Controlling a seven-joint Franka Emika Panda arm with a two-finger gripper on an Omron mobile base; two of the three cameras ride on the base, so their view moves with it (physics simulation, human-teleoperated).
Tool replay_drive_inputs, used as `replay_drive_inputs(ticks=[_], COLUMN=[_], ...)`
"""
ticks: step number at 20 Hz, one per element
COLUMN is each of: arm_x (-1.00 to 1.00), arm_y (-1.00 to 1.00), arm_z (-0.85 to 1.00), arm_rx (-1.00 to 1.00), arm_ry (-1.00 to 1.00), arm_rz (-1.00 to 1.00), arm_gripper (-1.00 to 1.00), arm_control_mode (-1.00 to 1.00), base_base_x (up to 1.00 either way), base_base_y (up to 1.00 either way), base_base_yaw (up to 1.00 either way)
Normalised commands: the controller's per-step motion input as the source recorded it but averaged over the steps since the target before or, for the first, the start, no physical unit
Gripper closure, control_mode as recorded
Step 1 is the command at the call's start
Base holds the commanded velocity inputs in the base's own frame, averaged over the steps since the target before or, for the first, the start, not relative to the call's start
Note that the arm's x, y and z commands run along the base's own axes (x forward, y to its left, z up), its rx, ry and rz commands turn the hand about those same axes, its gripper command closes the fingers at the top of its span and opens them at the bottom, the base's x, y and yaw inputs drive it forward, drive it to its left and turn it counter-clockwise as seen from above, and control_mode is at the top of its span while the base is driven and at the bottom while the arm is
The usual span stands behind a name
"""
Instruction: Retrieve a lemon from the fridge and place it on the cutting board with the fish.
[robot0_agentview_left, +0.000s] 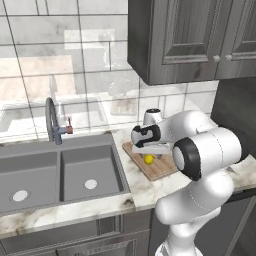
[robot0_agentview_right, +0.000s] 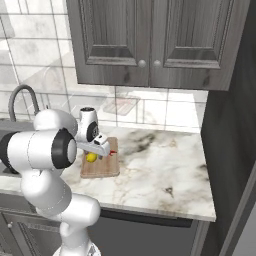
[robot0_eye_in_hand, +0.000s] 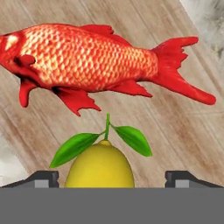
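The yellow lemon (robot0_eye_in_hand: 100, 166) with two green leaves lies on the light-brown cutting board (robot0_eye_in_hand: 175, 127), just below the red-orange fish (robot0_eye_in_hand: 87, 57) in the hand view. My gripper (robot0_eye_in_hand: 113, 179) is open, its fingertips (robot0_eye_in_hand: 43, 179) standing apart from the lemon on either side. From the base, the lemon (robot0_agentview_left: 149, 159) (robot0_agentview_right: 91, 157) sits under the gripper (robot0_agentview_left: 150, 151) (robot0_agentview_right: 97, 149) on the board (robot0_agentview_left: 161, 171) (robot0_agentview_right: 102, 169). A red bit of the fish (robot0_agentview_right: 113, 152) peeks out beside the hand. The fridge is out of view.
A double grey sink (robot0_agentview_left: 60, 172) with a curved faucet (robot0_agentview_left: 51, 120) lies left of the board. Dark wall cabinets (robot0_agentview_left: 190, 40) hang above it. Marble counter (robot0_agentview_right: 160, 170) stretches right to a tall dark panel (robot0_agentview_right: 230, 150).
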Motion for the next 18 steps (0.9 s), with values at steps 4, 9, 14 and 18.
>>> replay_drive_inputs(ticks=[4,9,14,18], arm_x=[-0.02,0.00,-0.16,-0.16], arm_y=[0.00,0.00,0.03,0.00], arm_z=[0.00,0.11,0.51,0.47], arm_rx=[0.00,0.00,0.00,0.00], arm_ry=[0.00,0.00,0.00,0.00], arm_rz=[-0.01,-0.02,-0.04,-0.03], arm_gripper=[-1.00,-1.00,-1.00,-1.00], arm_control_mode=[-1.00,-1.00,-1.00,-1.00], base_base_x=[0.00,0.00,0.00,0.00], base_base_y=[0.00,0.00,0.00,0.00], base_base_yaw=[0.00,0.00,0.00,0.00])
